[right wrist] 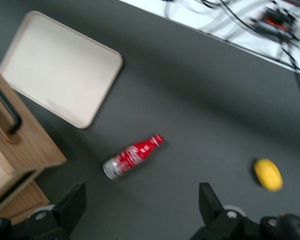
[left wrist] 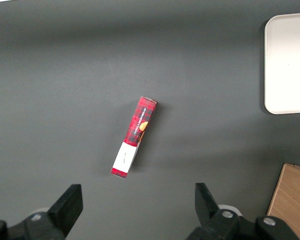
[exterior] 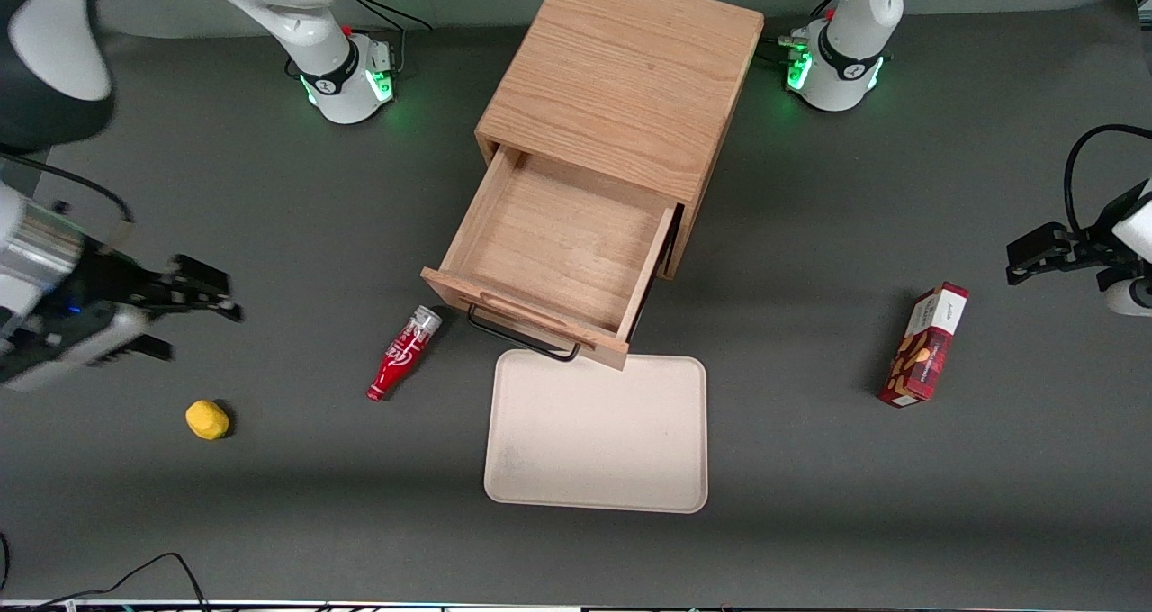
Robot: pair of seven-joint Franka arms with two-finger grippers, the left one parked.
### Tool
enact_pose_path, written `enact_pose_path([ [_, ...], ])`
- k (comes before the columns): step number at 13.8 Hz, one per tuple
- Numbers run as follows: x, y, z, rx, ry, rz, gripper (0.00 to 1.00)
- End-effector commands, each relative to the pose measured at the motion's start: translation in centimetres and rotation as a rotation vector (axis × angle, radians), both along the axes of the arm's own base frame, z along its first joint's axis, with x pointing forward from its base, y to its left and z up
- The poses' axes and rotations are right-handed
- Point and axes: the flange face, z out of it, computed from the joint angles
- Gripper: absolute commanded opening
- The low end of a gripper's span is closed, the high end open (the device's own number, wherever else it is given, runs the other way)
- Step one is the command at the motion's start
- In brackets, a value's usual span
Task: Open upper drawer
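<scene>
The light oak cabinet (exterior: 621, 81) stands mid-table. Its upper drawer (exterior: 558, 243) is pulled far out and its wooden tray shows nothing inside. The black wire handle (exterior: 522, 333) hangs on the drawer front, nearest the front camera. In the right wrist view I see the drawer front (right wrist: 25, 145) and handle (right wrist: 7, 107). My gripper (exterior: 193, 319) is open and holds nothing. It hovers above the table toward the working arm's end, well apart from the drawer. Its fingers (right wrist: 72, 205) are spread wide over bare table.
A red bottle (exterior: 402, 353) lies beside the drawer front, also in the right wrist view (right wrist: 132, 156). A yellow object (exterior: 207, 419) lies near my gripper. A cream tray (exterior: 598, 432) lies in front of the drawer. A red box (exterior: 924, 344) lies toward the parked arm's end.
</scene>
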Motion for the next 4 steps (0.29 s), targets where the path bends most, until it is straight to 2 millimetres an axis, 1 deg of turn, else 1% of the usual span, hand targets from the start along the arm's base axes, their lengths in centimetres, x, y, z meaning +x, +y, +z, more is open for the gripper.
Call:
enact_pose_path([
  [1, -5.6, -2.5, 0.0, -0.123, 0.037, -0.141, 1.0],
  [2, -7.0, -2.6, -0.1, -0.174, 0.054, -0.18, 1.0],
  [4, -8.2, -2.8, 0.2, -0.187, 0.111, -0.257, 1.0],
])
